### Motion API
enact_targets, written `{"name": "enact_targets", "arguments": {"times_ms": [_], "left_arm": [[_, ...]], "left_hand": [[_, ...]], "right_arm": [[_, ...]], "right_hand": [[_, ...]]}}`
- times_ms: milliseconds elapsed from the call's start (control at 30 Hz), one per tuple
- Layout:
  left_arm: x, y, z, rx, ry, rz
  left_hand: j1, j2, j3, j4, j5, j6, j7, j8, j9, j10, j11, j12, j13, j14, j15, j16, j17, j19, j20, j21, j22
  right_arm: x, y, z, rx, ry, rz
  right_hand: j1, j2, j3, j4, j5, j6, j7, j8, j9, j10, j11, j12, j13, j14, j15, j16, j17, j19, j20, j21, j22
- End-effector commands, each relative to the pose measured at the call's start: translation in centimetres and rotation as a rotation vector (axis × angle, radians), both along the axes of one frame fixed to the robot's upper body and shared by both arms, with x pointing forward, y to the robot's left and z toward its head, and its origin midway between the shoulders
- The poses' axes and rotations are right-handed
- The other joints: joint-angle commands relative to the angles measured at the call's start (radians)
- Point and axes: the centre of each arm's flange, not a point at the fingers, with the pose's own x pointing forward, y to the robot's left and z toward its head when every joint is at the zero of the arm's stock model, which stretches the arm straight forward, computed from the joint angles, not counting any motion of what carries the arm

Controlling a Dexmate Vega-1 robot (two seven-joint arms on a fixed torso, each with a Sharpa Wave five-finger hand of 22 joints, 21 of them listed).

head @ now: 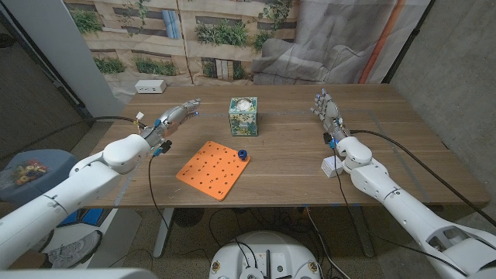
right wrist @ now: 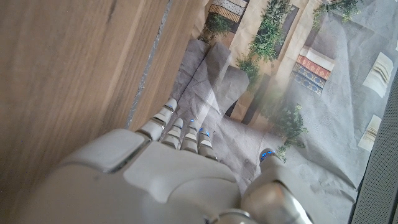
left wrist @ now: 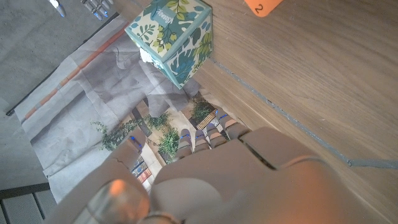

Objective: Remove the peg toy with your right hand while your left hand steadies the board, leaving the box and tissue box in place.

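On the wooden table [head: 294, 147], head view: flat orange pegboard [head: 211, 169] lies near the front edge, small blue peg toy [head: 242, 154] at its far corner, leaf-patterned tissue box [head: 243, 115] beyond. Left hand [head: 177, 118] and right hand [head: 328, 111] hover wide apart, fingers extended, holding nothing. Small white box [head: 331, 167] sits beside the right forearm. Left wrist view: tissue box [left wrist: 172, 37], board corner [left wrist: 262, 6]. Right wrist view: right hand [right wrist: 180, 168] empty over bare wood.

A white power strip [head: 150, 87] lies at the wooden table's [head: 403, 139] far-left corner

The peg toy [head: 242, 153] sits on the board's [head: 209, 170] far-right corner, the tissue box [head: 242, 116] behind.
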Motion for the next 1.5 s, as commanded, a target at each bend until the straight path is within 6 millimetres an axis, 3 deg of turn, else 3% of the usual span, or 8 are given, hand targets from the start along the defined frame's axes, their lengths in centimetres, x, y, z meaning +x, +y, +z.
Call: {"name": "enact_targets", "arguments": {"times_ms": [33,500,967,1167,1500], "left_arm": [[-2.6,0.6,1.3,0.267,-0.068,0.064],[-3.8,0.2,0.7,0.507,-0.177,0.077],[-5.4,-1.1,-2.4,0.662,-0.274,0.088],[-5.9,-1.5,-3.5,0.729,-0.284,0.073],[-6.9,-1.7,-5.8,0.81,-0.318,0.086]], "left_hand": [[-0.007,0.075,0.002,0.011,0.005,0.003,-0.016,0.0,0.003,0.0,-0.008,0.0,0.005,-0.004,-0.017,-0.001,0.004,0.002,-0.042,0.001,0.005],[-0.042,0.066,-0.013,0.05,0.003,0.003,-0.037,0.001,0.003,0.005,-0.028,-0.001,0.006,0.0,-0.039,0.004,0.01,-0.002,-0.068,0.001,0.006],[-0.062,0.06,-0.023,0.081,0.006,0.034,-0.054,0.01,0.003,0.033,-0.032,0.004,0.006,0.026,-0.064,0.009,0.008,0.013,-0.095,0.006,0.005],[-0.067,0.057,-0.027,0.093,0.008,0.01,-0.089,0.0,0.003,0.03,-0.044,-0.002,0.006,0.019,-0.07,0.003,0.008,-0.002,-0.103,-0.001,0.005],[-0.069,0.057,-0.03,0.099,0.009,0.009,-0.086,0.002,0.003,0.032,-0.046,-0.002,0.006,0.017,-0.076,0.001,0.007,-0.014,-0.109,-0.004,0.006]], "right_arm": [[-0.4,0.9,-0.4,0.01,-0.005,-0.027],[-0.5,1.0,-0.8,0.019,-0.026,-0.052],[-0.5,0.8,-1.4,0.024,-0.041,-0.065],[-0.8,0.6,-1.7,0.025,-0.046,-0.072],[-1.4,0.5,-2.1,0.026,-0.054,-0.065]], "right_hand": [[0.007,0.001,0.002,-0.006,0.004,0.007,-0.002,0.006,0.002,0.008,-0.001,0.004,0.0,-0.003,-0.008,0.004,0.0,0.004,-0.013,-0.004,0.004],[0.007,0.004,0.004,-0.009,0.005,0.008,-0.001,0.005,0.002,0.009,-0.004,0.003,-0.001,-0.002,-0.01,0.005,-0.008,0.007,-0.014,-0.012,0.004],[0.008,0.007,0.007,-0.012,0.005,0.008,-0.001,0.005,0.002,0.01,-0.005,0.003,-0.002,-0.002,-0.012,0.005,-0.015,0.011,-0.017,-0.019,0.004],[0.009,0.008,0.008,-0.014,0.005,0.008,-0.001,0.004,0.002,0.012,-0.005,0.003,-0.002,-0.002,-0.011,0.005,-0.019,0.01,-0.018,-0.023,0.004],[0.008,0.007,0.008,-0.015,0.005,0.008,-0.003,0.004,0.001,0.01,-0.008,0.002,-0.002,-0.004,-0.012,0.005,-0.023,0.009,-0.021,-0.029,0.004]]}}
